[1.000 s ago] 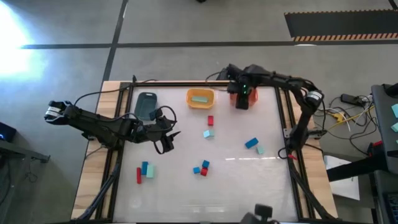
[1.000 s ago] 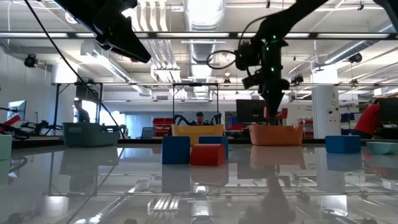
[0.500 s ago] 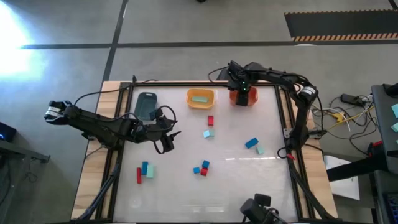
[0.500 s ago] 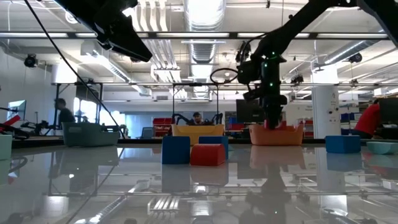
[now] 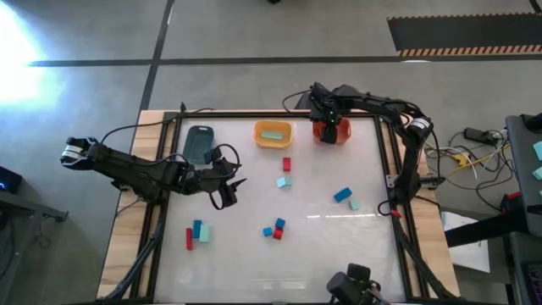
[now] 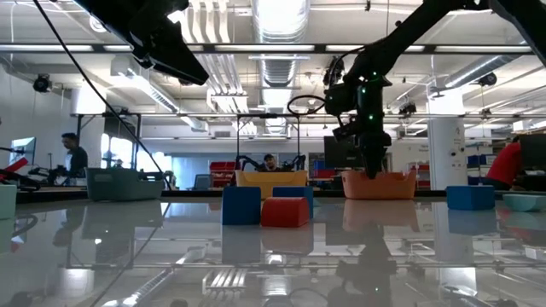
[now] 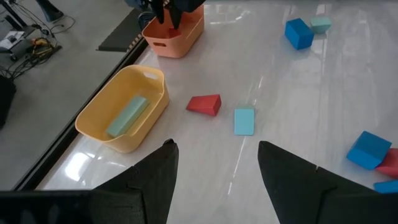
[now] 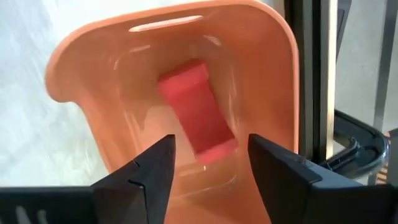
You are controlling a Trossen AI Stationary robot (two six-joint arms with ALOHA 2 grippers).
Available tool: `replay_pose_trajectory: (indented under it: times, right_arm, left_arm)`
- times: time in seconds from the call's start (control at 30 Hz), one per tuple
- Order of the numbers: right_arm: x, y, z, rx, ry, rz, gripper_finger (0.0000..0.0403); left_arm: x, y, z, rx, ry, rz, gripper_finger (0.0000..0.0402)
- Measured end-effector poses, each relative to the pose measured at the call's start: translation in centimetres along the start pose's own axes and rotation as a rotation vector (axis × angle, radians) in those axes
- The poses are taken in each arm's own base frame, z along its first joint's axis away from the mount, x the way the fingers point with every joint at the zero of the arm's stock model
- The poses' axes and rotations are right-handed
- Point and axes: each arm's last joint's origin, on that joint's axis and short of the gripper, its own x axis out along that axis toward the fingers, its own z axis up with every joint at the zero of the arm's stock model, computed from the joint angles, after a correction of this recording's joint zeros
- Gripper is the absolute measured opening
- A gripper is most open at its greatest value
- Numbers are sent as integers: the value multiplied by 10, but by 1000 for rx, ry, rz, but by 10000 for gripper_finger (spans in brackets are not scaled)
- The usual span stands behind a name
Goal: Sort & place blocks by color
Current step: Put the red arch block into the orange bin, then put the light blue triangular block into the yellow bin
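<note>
The right gripper (image 8: 202, 165), fingers apart and empty, hung over the orange-red plastic bin (image 8: 273, 81) holding a red block (image 8: 198, 112); roughly ten scattered blocks (image 5: 278, 229) remained, left gripper (image 7: 214, 171) open.

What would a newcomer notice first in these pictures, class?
The right pincer hangs open over the orange-red bin at the table's far edge, with a red block lying inside. Beside it, the yellow bin holds a teal bar. The left pincer waits open near the grey bin.
</note>
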Motion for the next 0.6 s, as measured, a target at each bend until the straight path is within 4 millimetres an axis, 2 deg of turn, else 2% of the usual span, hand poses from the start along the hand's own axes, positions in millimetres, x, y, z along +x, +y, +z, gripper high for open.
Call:
replay_pose_trajectory:
  times: [0.13, 0.3, 0.43, 0.6]
  right_arm:
    - [-16, 8, -1, 37, -13, -4, 173]
    - [-47, 28, 0, 122, -93, -20, 150]
    - [-67, 58, 3, 140, -226, -28, 132]
    - [-80, 108, 9, 125, -466, -26, 113]
  left_arm:
    - [0, 0, 0, -1, 0, 0, 205]
    - [0, 0, 0, -4, 0, 0, 205]
    - [0, 0, 0, -5, 0, 0, 205]
    - [0, 0, 0, -2, 0, 0, 205]
